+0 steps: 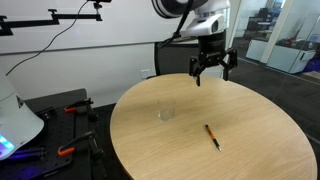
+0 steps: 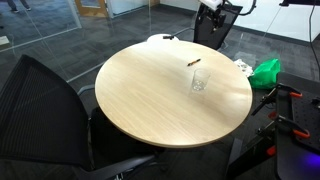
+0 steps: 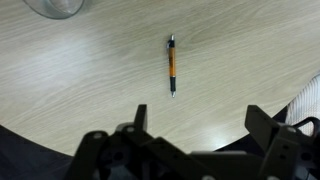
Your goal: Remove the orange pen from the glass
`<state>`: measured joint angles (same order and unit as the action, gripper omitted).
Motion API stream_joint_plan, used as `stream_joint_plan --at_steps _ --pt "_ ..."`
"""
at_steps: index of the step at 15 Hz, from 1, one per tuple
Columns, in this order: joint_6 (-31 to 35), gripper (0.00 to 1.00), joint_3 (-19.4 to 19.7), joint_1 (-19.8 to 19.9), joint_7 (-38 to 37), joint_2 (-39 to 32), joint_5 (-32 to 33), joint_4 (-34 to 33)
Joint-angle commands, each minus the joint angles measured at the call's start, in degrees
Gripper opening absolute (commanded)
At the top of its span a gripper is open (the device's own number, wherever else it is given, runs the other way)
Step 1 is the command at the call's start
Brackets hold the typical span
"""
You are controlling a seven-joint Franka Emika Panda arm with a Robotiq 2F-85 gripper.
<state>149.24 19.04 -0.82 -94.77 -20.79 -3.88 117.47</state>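
Note:
The orange pen (image 1: 212, 137) lies flat on the round light-wood table (image 1: 250, 110), outside the glass. It also shows in the wrist view (image 3: 172, 65) and in an exterior view (image 2: 194, 63). The glass (image 1: 166, 113) stands upright and empty near the table's middle, a short way from the pen. It also shows in an exterior view (image 2: 199, 80) and at the top left edge of the wrist view (image 3: 55, 7). My gripper (image 1: 213, 68) hangs open and empty above the table's edge, well apart from both. Its two fingers (image 3: 200, 125) frame bare wood.
A black office chair (image 2: 50, 100) stands at one side of the table. A green plastic bag (image 2: 266, 72) lies beyond the table's edge. Orange-handled tools (image 1: 68, 150) lie on a black bench beside a white device (image 1: 15, 120). Glass walls stand behind.

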Motion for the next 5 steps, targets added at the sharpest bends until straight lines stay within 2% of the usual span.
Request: stream_joint_plan --at_steps 1,5 --pt "-0.01 1.00 -1.59 1.54 -0.47 1.91 1.18 1.44" --pt "0.41 1.00 -1.88 1.60 -0.43 3.49 1.28 3.51"
